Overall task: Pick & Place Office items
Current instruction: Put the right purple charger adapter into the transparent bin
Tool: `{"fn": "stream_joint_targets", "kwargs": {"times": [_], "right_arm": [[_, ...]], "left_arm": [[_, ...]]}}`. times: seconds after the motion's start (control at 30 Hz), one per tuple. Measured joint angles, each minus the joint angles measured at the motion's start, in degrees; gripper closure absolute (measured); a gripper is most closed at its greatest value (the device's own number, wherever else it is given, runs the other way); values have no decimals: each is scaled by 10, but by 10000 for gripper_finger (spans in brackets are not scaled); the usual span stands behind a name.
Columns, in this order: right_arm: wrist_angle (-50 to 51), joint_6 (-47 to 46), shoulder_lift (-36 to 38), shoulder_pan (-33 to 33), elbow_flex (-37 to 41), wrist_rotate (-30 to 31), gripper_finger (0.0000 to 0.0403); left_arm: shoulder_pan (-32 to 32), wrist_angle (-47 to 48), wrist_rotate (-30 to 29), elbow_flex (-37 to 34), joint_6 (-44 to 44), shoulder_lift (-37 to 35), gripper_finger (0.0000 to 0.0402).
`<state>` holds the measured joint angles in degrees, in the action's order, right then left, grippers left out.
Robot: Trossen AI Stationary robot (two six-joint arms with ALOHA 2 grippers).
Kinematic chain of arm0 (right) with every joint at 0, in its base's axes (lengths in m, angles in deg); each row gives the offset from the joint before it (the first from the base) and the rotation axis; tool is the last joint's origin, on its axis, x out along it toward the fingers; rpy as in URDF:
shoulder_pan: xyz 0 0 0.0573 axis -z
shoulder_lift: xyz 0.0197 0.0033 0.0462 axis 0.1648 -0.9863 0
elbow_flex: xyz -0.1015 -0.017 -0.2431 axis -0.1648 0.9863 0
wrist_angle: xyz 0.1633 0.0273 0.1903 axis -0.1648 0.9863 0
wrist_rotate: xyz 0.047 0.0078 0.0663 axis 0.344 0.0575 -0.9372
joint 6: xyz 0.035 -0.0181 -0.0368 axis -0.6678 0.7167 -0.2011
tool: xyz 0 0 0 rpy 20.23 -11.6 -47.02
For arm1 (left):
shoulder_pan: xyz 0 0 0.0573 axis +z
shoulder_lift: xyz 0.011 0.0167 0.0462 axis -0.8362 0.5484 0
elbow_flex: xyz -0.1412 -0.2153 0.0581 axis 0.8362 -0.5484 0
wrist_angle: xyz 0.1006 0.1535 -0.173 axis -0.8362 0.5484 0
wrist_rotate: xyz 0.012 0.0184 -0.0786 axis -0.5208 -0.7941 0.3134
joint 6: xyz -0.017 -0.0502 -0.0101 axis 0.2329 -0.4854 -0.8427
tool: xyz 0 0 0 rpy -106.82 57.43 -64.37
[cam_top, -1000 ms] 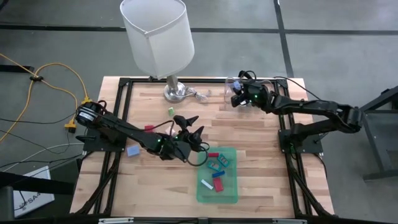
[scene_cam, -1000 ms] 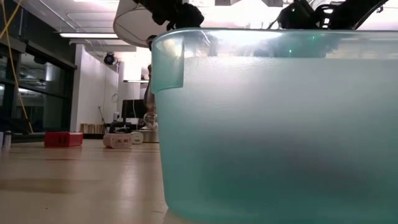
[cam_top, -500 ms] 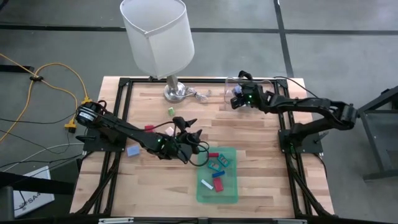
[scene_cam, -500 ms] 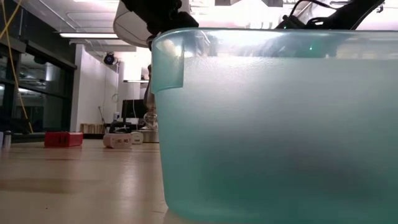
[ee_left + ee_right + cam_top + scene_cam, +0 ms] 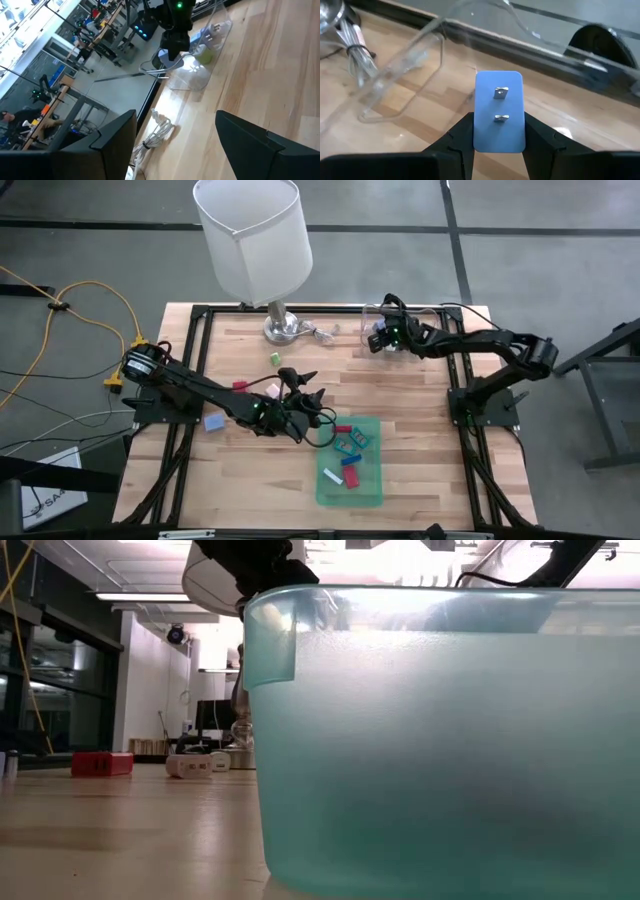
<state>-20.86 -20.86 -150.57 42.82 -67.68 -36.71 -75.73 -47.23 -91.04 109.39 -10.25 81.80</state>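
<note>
My right gripper (image 5: 381, 337) is at the table's far right, above the clear container (image 5: 385, 316), shut on a blue block with two metal prongs (image 5: 499, 112). The left wrist view shows a green piece (image 5: 204, 53) lying inside that container (image 5: 196, 75). My left gripper (image 5: 308, 384) hovers open and empty just off the far-left corner of the green tray (image 5: 372, 492). Several coloured items lie in the tray. A green piece (image 5: 274, 358), a red piece (image 5: 240, 385), a pink piece (image 5: 272, 390) and a blue piece (image 5: 213, 422) lie loose on the wood. My right gripper pinches the blue block by its two long side edges (image 5: 477, 131), one finger (image 5: 462, 132) on each side. The fingers slant downward from the table's right. The block's pronged face is turned up toward the wrist camera. It is lifted clear over the container.
A white-shaded lamp (image 5: 255, 240) stands at the far edge, its metal base (image 5: 282, 327) and coiled white cord (image 5: 156, 131) beside the container. In the low view the tray's wall (image 5: 440, 740) blocks most of the table. Bare wood lies between tray and container.
My right gripper has sunk toward the clear container with the blue block still between its fingers, dropping below the tray's rim in the low view. My left gripper has stayed nearly in place.
</note>
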Motion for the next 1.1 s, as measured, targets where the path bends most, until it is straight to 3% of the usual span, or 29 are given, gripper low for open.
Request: {"fn": "stream_joint_targets", "kwargs": {"times": [0.4,0.83,1.1], "right_arm": [[62,-15,-2,24,0,-1,286],[54,-11,-2,25,0,-2,251],[54,-11,-2,24,0,-5,253]], "left_arm": [[0,0,0,0,0,0,140],[0,0,-1,0,0,0,140],[0,0,0,0,0,0,140]]}}
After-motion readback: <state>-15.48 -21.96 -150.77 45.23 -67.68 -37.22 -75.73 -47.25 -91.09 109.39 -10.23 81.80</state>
